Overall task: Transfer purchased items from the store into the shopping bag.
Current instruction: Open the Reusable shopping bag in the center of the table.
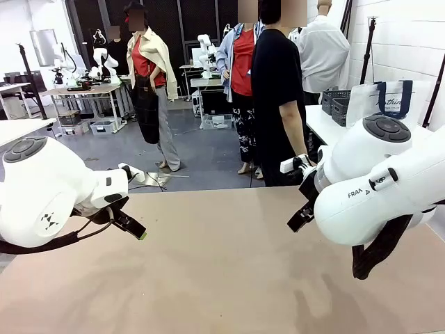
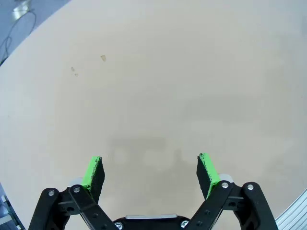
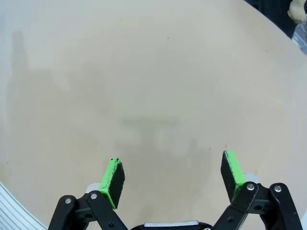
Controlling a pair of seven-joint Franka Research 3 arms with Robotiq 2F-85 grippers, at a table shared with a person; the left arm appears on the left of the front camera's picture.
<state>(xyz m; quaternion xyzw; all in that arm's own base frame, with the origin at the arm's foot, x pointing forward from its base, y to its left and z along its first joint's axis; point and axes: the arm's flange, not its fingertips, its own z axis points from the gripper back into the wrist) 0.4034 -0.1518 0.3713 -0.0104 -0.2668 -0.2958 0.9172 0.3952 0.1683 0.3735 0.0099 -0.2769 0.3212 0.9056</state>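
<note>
Both left gripper (image 2: pixel 151 165) and right gripper (image 3: pixel 171 170) have fingers spread; shopping bag (image 1: pixel 368 108) stands upright.

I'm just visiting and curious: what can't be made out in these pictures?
- Front view: bag, lower part hidden behind the right arm.
- Front view: basket, contents too far and small to tell.
- Front view: print on the bag, too small to read.
</note>
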